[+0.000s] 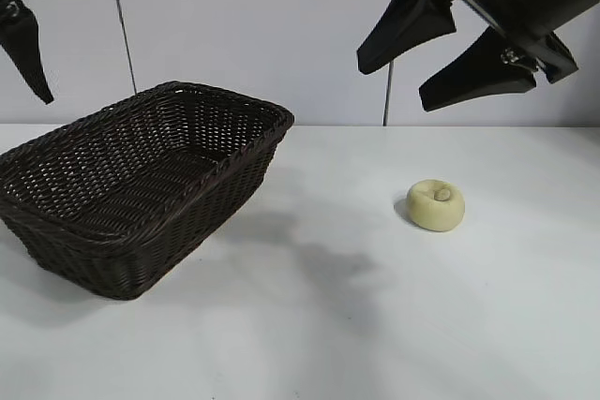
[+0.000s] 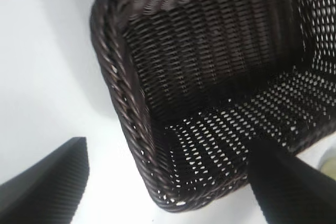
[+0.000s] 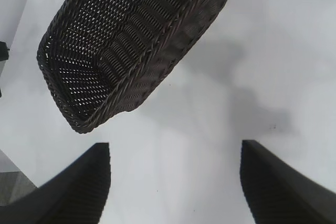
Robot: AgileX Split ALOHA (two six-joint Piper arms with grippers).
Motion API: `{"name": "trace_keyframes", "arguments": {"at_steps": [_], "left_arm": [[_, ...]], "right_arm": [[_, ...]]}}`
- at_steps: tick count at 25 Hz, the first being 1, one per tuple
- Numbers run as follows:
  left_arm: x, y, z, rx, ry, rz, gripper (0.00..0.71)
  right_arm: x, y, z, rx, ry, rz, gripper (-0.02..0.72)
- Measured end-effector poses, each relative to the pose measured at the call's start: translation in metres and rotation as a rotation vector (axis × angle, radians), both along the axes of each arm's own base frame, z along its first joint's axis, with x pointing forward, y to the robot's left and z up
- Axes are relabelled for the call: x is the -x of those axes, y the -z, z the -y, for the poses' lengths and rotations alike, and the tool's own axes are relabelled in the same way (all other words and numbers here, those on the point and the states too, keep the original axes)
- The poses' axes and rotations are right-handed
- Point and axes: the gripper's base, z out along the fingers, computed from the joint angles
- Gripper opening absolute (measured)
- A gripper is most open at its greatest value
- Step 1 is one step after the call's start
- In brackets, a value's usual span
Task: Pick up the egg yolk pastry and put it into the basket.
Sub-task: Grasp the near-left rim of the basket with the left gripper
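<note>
The egg yolk pastry (image 1: 436,204), a small pale yellow bun with a dimpled top, lies on the white table right of centre. The dark brown wicker basket (image 1: 141,185) stands at the left and nothing shows inside it. My right gripper (image 1: 392,86) hangs open well above the table, up and slightly right of the pastry. In the right wrist view the right gripper (image 3: 174,145) has only bare table between its fingers, and the pastry is out of that view. My left gripper (image 2: 168,148) is open above the basket's (image 2: 210,77) near end, holding nothing.
The white table (image 1: 309,325) stretches from the basket to the pastry and toward the front edge. A pale wall with a thin vertical seam (image 1: 120,16) stands behind. The arms' shadows fall on the table between the two objects.
</note>
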Motion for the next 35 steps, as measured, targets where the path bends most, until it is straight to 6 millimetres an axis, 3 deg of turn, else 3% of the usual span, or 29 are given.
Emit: {"name": "trace_keyframes", "arguments": {"at_steps": [8,18,29,32,35], "left_arm": [[-0.006,0.018,0.003,0.003,-0.019,-0.060,0.597],[-0.007,0.079,0.001,-0.015,-0.039,-0.090,0.597],[-0.021,0.113,0.005,-0.017,-0.035,-0.099,0.589],[-0.022,0.113,0.006,-0.015,-0.036,-0.088,0.468],[-0.022,0.113,0.006,-0.015,-0.036,-0.088,0.246]], "right_arm": [[0.000,0.000,0.000,0.010,-0.004,0.003,0.503],[0.000,0.001,0.001,0.012,-0.005,0.003,0.503],[0.000,0.001,0.001,0.031,-0.013,0.008,0.503],[0.000,0.001,0.001,0.033,-0.015,0.007,0.503],[0.001,0.001,0.001,0.032,-0.016,0.005,0.503]]}}
